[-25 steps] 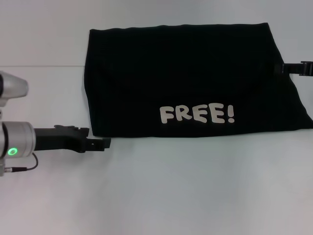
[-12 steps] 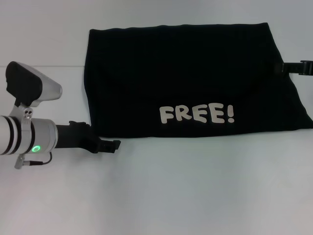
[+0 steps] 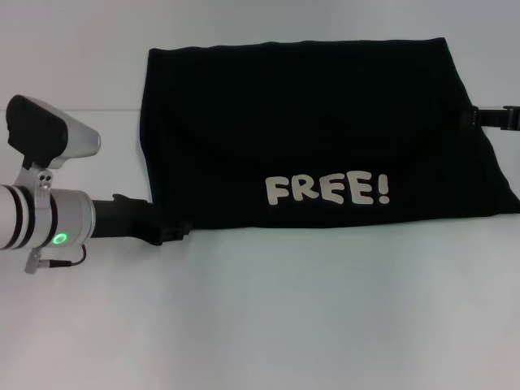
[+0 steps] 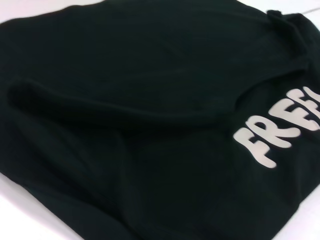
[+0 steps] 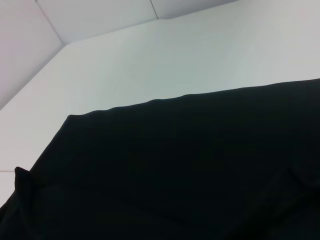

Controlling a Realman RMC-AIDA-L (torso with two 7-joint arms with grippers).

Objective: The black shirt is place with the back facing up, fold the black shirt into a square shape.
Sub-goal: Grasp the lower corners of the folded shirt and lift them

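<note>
Here the flat white table (image 3: pixel 268 317) is bare at the near side. A little farther back, the left gripper (image 3: pixel 180 232), a hard black pincer on a shiny silver arm with a small green light, reaches in from the left, and its tip touches the near left corner of the black shirt (image 3: pixel 309 122). I cannot tell if this pincer is open or closed, because its tip blends into the dark cloth. The big soft black cloth shirt lies flat, folded into a wide block, with the cream letters "FREE!" (image 3: pixel 327 190) near its front edge. At the far right edge of the shirt is the right gripper (image 3: pixel 475 116), a thin black pincer. I cannot tell its state either.
</note>
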